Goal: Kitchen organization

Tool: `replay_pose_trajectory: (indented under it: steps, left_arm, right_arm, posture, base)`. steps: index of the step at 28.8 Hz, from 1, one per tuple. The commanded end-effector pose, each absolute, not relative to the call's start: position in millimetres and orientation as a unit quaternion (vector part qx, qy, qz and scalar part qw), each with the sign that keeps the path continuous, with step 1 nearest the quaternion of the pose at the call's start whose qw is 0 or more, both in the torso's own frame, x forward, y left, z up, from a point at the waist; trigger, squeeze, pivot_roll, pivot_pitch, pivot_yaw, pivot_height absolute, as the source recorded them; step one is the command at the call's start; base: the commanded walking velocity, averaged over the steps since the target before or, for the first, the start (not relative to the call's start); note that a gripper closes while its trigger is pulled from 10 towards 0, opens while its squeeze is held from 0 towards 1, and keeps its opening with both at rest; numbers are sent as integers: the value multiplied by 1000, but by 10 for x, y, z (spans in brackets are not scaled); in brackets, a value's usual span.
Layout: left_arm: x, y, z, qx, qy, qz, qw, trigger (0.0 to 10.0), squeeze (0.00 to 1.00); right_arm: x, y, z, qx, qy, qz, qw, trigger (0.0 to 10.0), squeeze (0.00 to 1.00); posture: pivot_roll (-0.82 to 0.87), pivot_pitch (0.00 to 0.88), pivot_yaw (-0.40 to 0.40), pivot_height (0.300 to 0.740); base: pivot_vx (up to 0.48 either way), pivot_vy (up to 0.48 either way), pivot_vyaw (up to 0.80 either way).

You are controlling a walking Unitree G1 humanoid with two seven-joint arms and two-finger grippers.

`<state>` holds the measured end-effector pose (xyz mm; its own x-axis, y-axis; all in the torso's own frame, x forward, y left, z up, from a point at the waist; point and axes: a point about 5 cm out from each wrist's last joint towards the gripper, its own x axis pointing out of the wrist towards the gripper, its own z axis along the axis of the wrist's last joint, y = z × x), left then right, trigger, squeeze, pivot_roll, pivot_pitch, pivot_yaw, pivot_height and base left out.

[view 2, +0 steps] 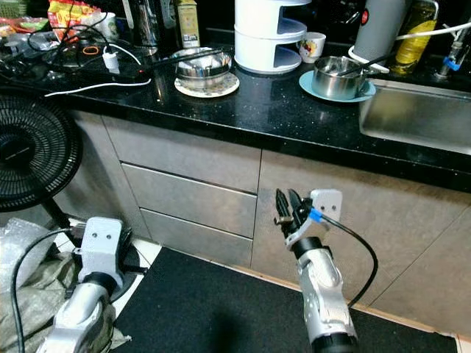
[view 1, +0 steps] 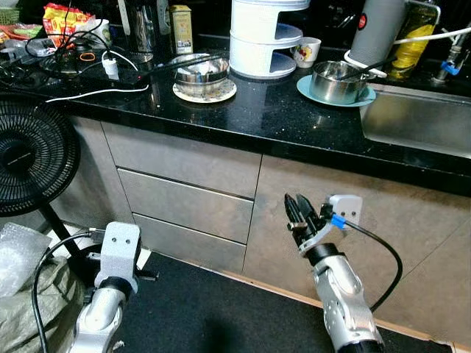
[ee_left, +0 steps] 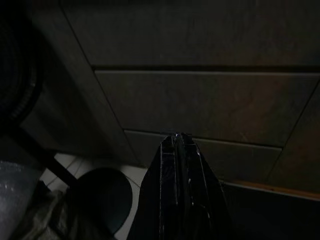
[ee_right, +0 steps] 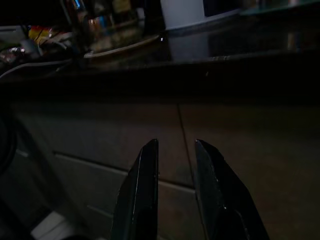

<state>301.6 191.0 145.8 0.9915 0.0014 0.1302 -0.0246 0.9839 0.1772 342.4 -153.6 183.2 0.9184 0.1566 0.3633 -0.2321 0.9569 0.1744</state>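
Progress: nothing tidied yet | black stone desk [view 1: 280, 118] crowded, shiny steel bowl [view 1: 202, 72] waiting | right gripper [view 1: 299, 209] released, empty | left gripper [ee_left: 178, 150] clenched, empty, low.

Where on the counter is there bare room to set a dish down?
Free: black counter in front of the white tiered stand, between the bowl on the patterned plate and the teal plate. Crowded: left end, tangled cables.

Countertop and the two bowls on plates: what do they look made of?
The black countertop looks like polished speckled stone, glossy with pale flecks. The bowl on the white plate and the bowl on the teal plate look like stainless steel, bright and mirror-like.
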Motion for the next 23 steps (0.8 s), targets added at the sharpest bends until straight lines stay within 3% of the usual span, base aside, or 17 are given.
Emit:
replay_pose_trajectory:
  steps: [1, 7, 23]
  left_arm:
    - [3022, 1929, 1555, 87, -71, 10, 994, 10000, 0]
    - [3056, 1893, 1692, 83, -80, 7, 993, 10000, 0]
    - [3115, 1860, 1891, 92, -84, -9, 992, 10000, 0]
  right_arm:
    - [3441, -1549, 1955, 113, -179, 88, 973, 10000, 0]
    - [3474, -1545, 2059, 106, -172, 80, 976, 10000, 0]
    - [3496, -1579, 2099, 101, -152, 76, 980, 10000, 0]
  posture:
    - [35, 228, 5, 740]
    - [35, 229, 8, 740]
    - [35, 207, 12, 740]
  base:
    - [0, 0, 0]
    - [120, 0, 0]
    - [289, 0, 0]
